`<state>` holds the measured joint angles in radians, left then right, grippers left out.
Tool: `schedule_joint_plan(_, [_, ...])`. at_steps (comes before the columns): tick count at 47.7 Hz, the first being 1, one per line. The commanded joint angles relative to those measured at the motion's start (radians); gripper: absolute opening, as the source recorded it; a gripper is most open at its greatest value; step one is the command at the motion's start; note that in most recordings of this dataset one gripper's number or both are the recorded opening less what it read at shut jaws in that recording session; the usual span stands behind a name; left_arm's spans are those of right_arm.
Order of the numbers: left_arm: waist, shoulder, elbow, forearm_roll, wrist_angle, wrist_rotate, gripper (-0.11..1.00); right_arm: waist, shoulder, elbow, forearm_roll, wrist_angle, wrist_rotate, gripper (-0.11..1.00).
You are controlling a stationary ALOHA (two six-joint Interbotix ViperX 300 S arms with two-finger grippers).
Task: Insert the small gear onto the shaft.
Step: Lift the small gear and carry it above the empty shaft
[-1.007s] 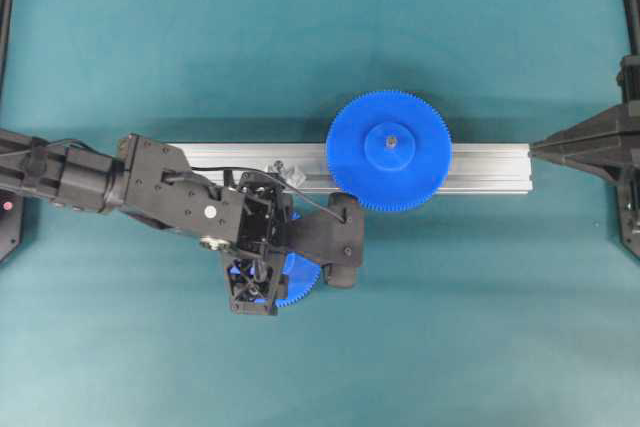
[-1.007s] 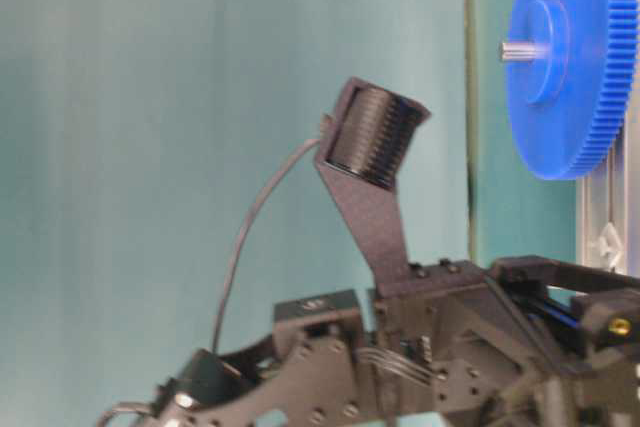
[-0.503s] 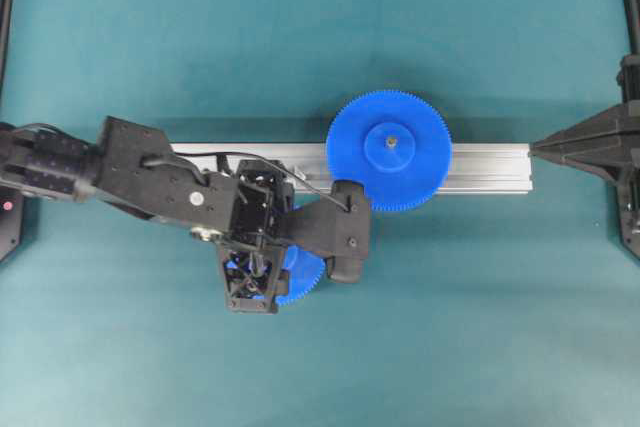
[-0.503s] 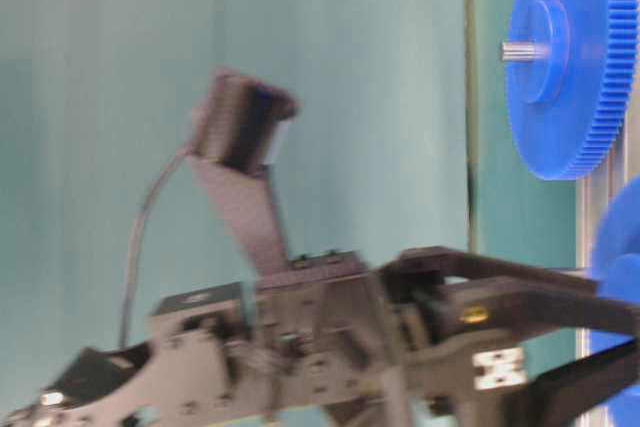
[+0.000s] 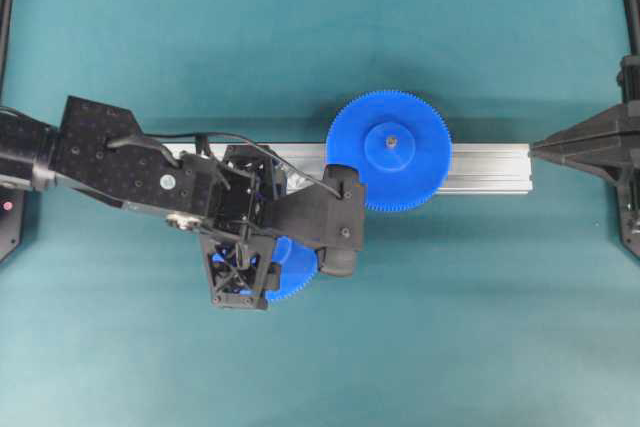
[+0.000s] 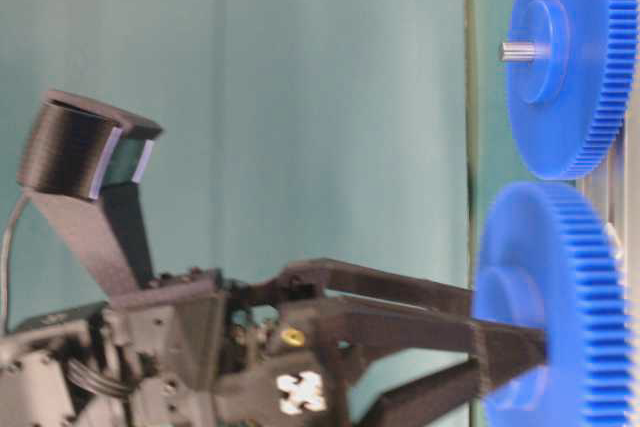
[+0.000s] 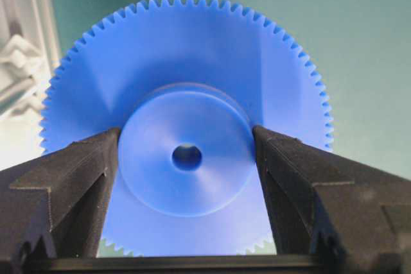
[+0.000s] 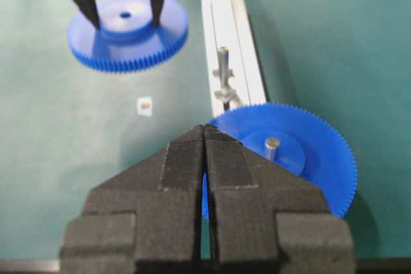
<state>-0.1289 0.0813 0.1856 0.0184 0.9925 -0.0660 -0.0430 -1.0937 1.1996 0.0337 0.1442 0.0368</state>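
Two gears in play, and your left gripper (image 7: 186, 158) has changed places since a second ago: in the overhead view the arm has risen toward the camera, and at table level the small gear (image 6: 560, 307), then out of sight, now fills the lower right, just below the larger gear (image 6: 575, 57).

Your left arm lies across the rail (image 5: 480, 167), wrist pitched down, wrist camera housing swung up and left in the table-level view. Your right gripper (image 8: 204, 158) sits parked at the far right, its pads pressed together with nothing between them.

Now the grip: your left fingers (image 7: 70, 171) stand fairly wide, one on each side of the small gear's raised hub, flush against its wall, centre hole midway between them. You've got the gear by the hub.

From the right wrist view, the small gear hangs left of the rail, off its track, while the shaft (image 8: 223, 62) stands bare and upright on the rail, apart from it. The larger gear sits on its own pin nearer that camera.
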Motion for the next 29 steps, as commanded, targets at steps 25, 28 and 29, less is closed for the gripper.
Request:
schedule_joint_plan(25, [0.038, -0.044, -0.058, 0.003, 0.021, 0.025, 0.70, -0.002, -0.002, -0.011, 0.002, -0.006, 0.009, 0.01])
schedule_joint_plan(28, [0.038, -0.044, -0.060, 0.003, 0.021, 0.025, 0.70, -0.002, 0.000, -0.011, 0.002, -0.006, 0.009, 0.01])
schedule_joint_plan(29, [0.038, -0.044, -0.060, 0.005, 0.021, 0.026, 0.70, -0.002, -0.002, -0.011, 0.002, -0.005, 0.009, 0.01])
